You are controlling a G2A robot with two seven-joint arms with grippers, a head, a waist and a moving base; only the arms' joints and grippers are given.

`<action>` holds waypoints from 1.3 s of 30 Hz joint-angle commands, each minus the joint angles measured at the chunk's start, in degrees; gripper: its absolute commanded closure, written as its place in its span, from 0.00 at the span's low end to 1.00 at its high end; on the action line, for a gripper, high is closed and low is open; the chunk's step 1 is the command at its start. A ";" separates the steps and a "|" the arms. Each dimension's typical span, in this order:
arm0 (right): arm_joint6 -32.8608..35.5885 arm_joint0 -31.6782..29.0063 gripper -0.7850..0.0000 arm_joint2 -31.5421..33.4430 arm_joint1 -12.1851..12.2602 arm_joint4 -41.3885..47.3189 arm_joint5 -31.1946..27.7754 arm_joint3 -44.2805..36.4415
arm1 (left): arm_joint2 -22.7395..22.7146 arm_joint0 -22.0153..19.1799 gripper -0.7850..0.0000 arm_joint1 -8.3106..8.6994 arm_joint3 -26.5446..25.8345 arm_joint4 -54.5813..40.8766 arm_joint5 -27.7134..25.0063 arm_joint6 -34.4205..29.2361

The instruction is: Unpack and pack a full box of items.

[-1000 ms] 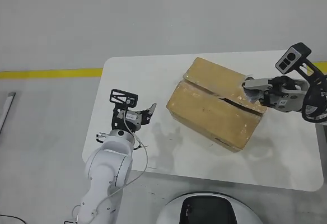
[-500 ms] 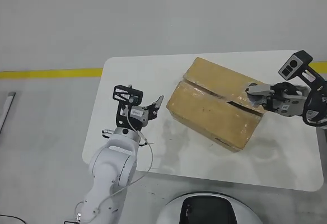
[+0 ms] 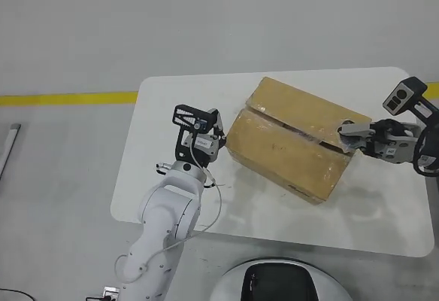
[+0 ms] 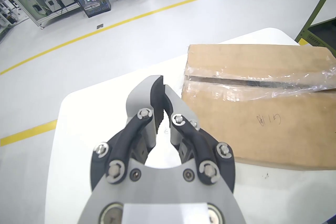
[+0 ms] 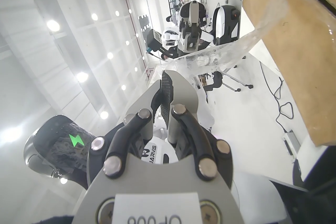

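Note:
A brown cardboard box [image 3: 291,147] lies slantwise on the white table [image 3: 174,98], its top flaps meeting at a seam under clear tape [image 4: 252,78]. My left gripper [image 3: 218,134] sits at the box's left end, shut and empty, its fingertips [image 4: 157,88] just short of the cardboard [image 4: 257,117]. At the box's right end my right gripper [image 3: 344,129] is shut on a peeled strip of the clear tape [image 5: 223,51]. That strip stretches from my right gripper [image 5: 168,75] back to the box [image 5: 296,33].
Bare tabletop lies in front of the box and along the left edge [image 3: 152,188]. A yellow floor line [image 3: 54,98] runs behind the table. A grey bar [image 3: 1,154] lies on the floor far left.
My left gripper moved right to the box's left end and its fingers shut. My right gripper drew away to the right, pulling the tape strip off the seam.

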 commanded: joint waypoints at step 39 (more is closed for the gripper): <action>0.32 -2.13 1.00 1.38 3.21 -3.27 -2.62 0.13 | 16.11 -17.57 1.00 -6.32 21.67 -9.42 -2.36 7.03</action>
